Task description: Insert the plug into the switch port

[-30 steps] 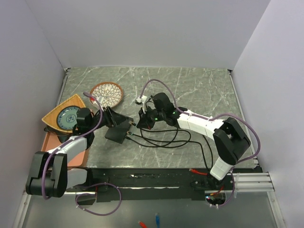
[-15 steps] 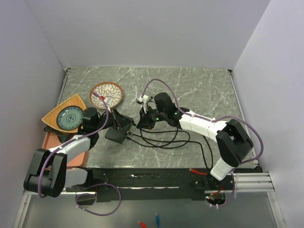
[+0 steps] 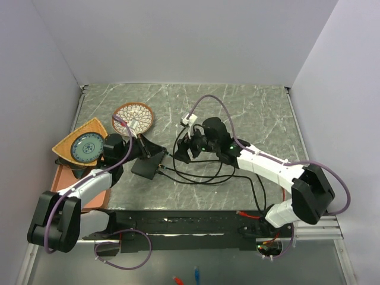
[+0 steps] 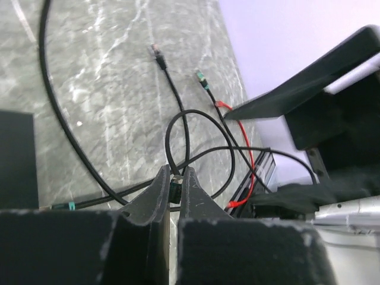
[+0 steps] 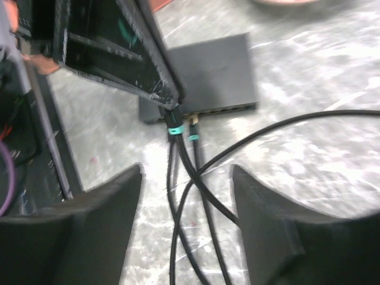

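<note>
L grip (image 4: 176, 181) clamped on plug (image 5: 172, 122), cable hanging off its tips | switch (image 5: 208, 74) below and behind L tips, port edge toward plug; seated or not, can't tell | 2nd plug (image 5: 193, 127) just beside 1st | R grip (image 5: 185, 178) jaws apart, holding nothing, over loose cables (image 5: 297, 123), switch ahead of it.

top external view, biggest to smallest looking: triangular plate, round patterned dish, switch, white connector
triangular plate
round patterned dish
switch, though the left gripper hides part, so dish versus switch is unsure
white connector
</note>
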`<move>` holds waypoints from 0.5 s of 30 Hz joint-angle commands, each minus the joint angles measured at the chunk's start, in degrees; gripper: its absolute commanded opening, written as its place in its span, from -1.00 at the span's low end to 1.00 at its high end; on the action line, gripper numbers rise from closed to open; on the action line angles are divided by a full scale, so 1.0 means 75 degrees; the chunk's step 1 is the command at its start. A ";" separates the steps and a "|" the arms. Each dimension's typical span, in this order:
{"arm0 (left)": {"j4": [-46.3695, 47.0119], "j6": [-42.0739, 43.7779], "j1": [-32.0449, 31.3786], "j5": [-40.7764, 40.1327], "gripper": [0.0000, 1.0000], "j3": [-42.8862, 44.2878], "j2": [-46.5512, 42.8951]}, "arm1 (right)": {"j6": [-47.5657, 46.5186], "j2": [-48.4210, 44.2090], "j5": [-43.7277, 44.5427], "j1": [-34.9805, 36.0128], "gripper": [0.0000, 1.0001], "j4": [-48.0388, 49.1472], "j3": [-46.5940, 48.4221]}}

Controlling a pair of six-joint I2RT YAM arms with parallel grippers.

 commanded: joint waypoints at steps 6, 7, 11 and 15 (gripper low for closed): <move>-0.0916 -0.1001 -0.0023 -0.0553 -0.98 0.0534 -0.0249 | -0.0420 -0.0172 0.2339 0.0875 0.98 0.0234 0.0184; -0.0976 -0.0967 -0.0023 -0.0635 -0.98 0.0558 -0.0273 | -0.0444 -0.0079 0.2421 0.0945 0.99 0.0175 0.0313; -0.1351 -0.0884 -0.0035 -0.0788 -0.98 0.0640 -0.0320 | -0.0538 0.0331 0.2995 0.1332 0.96 0.0186 0.0513; -0.1445 -0.0873 -0.0023 -0.0777 -0.98 0.0675 -0.0238 | -0.0620 0.0613 0.3160 0.1613 0.90 0.0245 0.0700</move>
